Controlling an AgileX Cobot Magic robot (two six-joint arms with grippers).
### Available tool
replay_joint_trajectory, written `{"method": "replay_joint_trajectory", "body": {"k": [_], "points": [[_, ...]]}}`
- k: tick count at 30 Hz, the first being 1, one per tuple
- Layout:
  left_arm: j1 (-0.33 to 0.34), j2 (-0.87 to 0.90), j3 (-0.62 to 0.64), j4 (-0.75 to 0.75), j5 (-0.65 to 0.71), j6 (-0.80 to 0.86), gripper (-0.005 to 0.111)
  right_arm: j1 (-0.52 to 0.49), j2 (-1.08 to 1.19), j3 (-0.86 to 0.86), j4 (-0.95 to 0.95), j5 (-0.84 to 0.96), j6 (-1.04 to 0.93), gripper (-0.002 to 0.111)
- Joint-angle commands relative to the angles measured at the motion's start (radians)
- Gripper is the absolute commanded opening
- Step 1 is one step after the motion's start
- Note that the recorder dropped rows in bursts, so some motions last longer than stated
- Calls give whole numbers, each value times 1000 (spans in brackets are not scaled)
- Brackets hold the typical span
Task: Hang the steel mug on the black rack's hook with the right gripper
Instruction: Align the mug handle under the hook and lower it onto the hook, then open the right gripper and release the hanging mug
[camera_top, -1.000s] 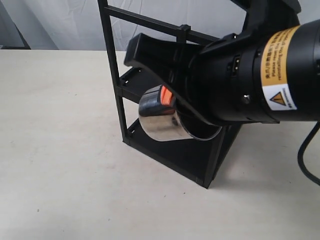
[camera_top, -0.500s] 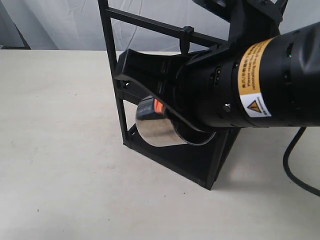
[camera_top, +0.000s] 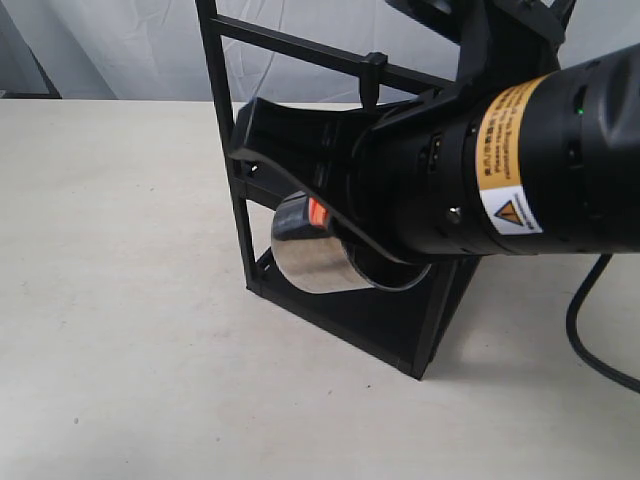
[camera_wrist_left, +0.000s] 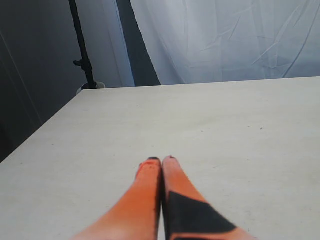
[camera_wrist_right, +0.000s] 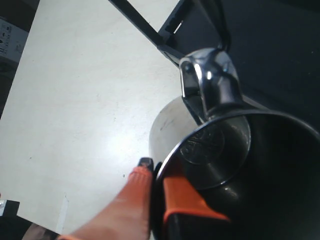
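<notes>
The steel mug (camera_top: 312, 262) hangs tilted on its side in front of the black rack (camera_top: 222, 130), below the crossbar. My right gripper (camera_top: 305, 213) is shut on the mug's wall, one orange finger inside the rim and one outside. The hook (camera_top: 370, 82) hangs from the crossbar just above the gripper's body, touching the mug's handle. In the right wrist view the mug (camera_wrist_right: 170, 125) shows its looped handle (camera_wrist_right: 200, 85) pointing toward the rack (camera_wrist_right: 167, 32), with the right gripper (camera_wrist_right: 159, 171) pinching the rim. My left gripper (camera_wrist_left: 161, 161) is shut and empty over bare table.
The pale table (camera_top: 110, 330) spreads to the left and front of the rack. A black cable (camera_top: 590, 340) trails at the right. In the left wrist view a dark stand (camera_wrist_left: 82, 50) rises beyond the table's far edge before a white curtain.
A second ago the right gripper shifted left and closer to the rack with the mug, which dropped slightly. Nothing has moved in the last half second.
</notes>
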Motion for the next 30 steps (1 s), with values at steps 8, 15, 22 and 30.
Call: {"method": "replay_joint_trajectory", "body": {"k": [8, 15, 22, 30], "points": [[1, -5, 0, -16, -6, -1, 2, 2, 3, 4, 17, 33, 9, 13], [1, -5, 0, -16, -6, -1, 2, 2, 3, 4, 17, 30, 9, 34], [1, -5, 0, -16, -6, -1, 2, 2, -30, 4, -1, 24, 9, 34], [1, -5, 0, -16, -6, -1, 2, 2, -92, 4, -24, 37, 9, 34]]}}
